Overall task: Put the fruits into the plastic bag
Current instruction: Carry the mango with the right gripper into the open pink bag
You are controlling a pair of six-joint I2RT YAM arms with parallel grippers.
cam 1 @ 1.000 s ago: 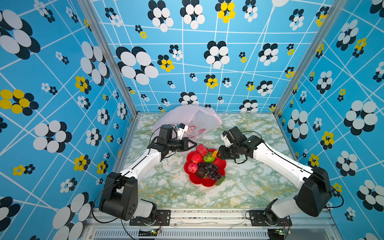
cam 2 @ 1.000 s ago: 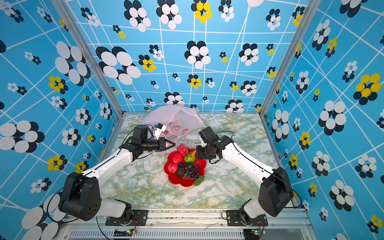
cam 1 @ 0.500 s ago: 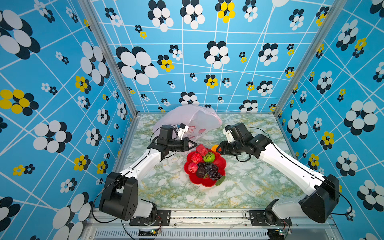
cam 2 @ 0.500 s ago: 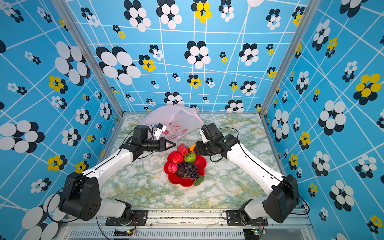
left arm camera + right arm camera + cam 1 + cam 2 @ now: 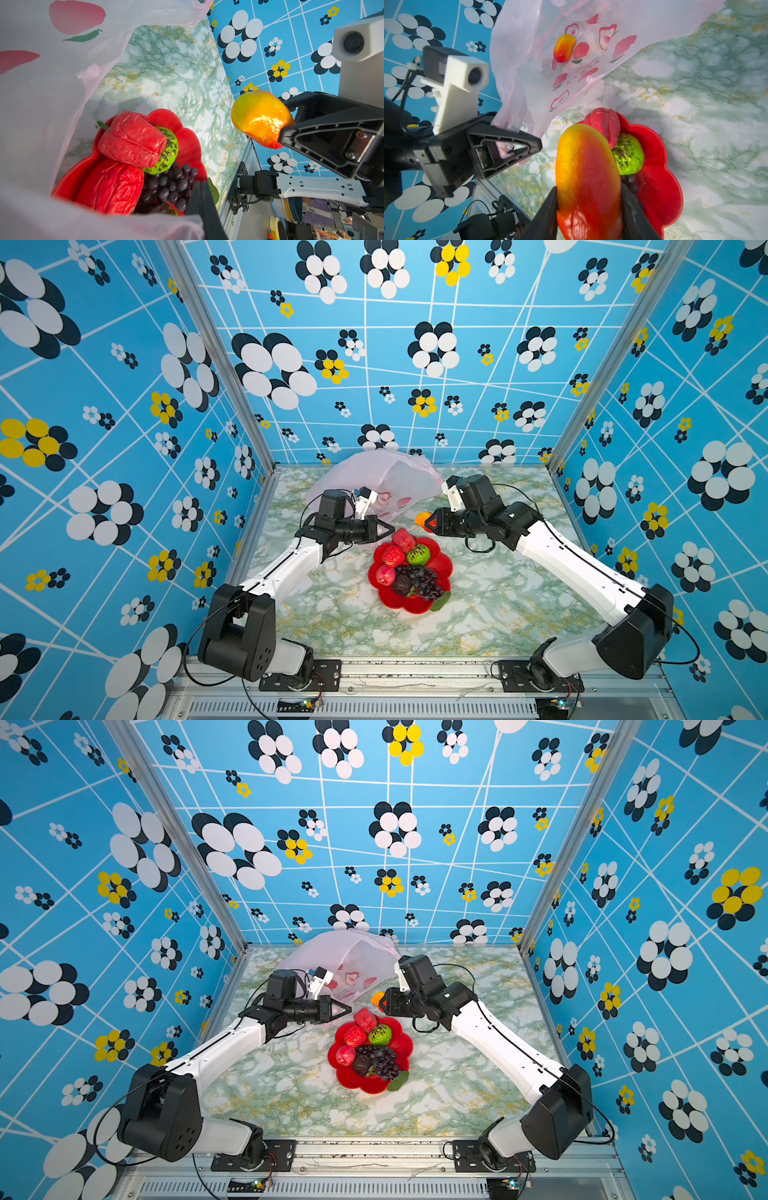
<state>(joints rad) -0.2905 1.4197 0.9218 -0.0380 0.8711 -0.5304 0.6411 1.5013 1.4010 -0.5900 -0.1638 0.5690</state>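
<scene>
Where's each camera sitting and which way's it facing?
Top views: high in front, looking down on the table; both arms, left gripper and right gripper show.
Left wrist: on left arm, facing the plate and the held mango; one own jaw shows.
Right wrist: on right arm, facing the plastic bag; own jaws gripping the held mango show.
Shared: both wrist views show the plate.

The left arm (image 5: 286, 568) was extended forward from its base, with the forearm angled inward and the wrist held roughly level. The left gripper (image 5: 388, 528) pointed toward the centre, its jaws fully closed on a fold of the plastic bag (image 5: 374, 477). The right arm (image 5: 573, 560) was extended in a mirrored pose. The right gripper (image 5: 429, 522) faced the left gripper, and their tips were apart. Its jaws were partly closed and clamped the mango (image 5: 420, 517) between both fingers.
</scene>
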